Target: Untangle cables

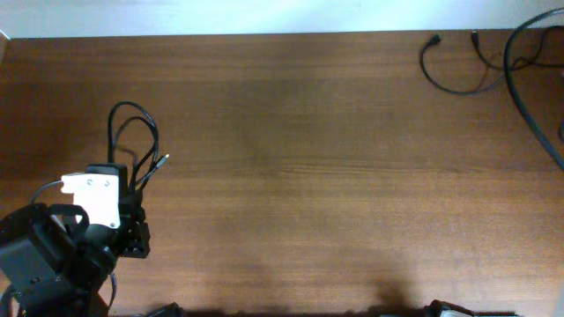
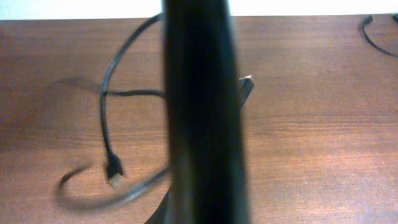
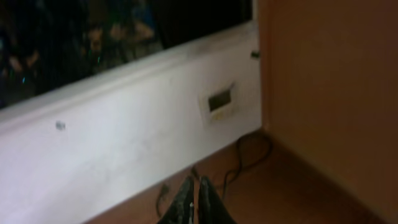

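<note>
Left pincer [image 1: 134,187], grip unclear, by one looped cable [image 1: 110,132]; second cable [image 1: 458,91] far off; right pincer [image 3: 194,202] closed

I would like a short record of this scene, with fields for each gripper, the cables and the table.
table: brown wood
left gripper: near-left corner; near cable runs to it, grip unclear
right gripper: shut, empty, facing the wall
near cable: looped beside left gripper, gold plug at free end
far cable: curved strand, far right corner, apart from both grippers
</note>
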`<state>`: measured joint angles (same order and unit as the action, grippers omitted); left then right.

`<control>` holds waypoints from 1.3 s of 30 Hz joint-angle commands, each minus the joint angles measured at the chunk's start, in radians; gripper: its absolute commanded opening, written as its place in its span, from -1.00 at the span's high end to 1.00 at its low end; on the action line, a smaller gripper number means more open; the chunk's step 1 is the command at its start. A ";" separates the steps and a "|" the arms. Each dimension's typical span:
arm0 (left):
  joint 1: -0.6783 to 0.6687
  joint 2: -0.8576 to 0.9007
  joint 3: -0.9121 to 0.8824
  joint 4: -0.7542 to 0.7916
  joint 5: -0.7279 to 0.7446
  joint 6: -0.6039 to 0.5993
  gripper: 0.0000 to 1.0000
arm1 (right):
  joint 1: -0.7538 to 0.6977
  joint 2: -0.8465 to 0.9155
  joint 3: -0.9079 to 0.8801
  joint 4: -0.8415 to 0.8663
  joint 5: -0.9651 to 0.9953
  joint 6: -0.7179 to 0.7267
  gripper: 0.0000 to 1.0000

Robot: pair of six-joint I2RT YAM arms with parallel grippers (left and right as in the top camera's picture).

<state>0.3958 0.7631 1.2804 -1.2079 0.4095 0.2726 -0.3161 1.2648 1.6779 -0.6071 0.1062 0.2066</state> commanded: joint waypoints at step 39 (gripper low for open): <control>-0.720 0.536 -0.002 0.680 0.316 -0.193 -0.98 | 0.238 0.004 0.092 0.020 -0.820 0.062 0.92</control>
<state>-0.3264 1.3014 1.2724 -0.5484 0.6376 0.0444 -0.0841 1.3140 1.6829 -0.5976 -0.6037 0.2222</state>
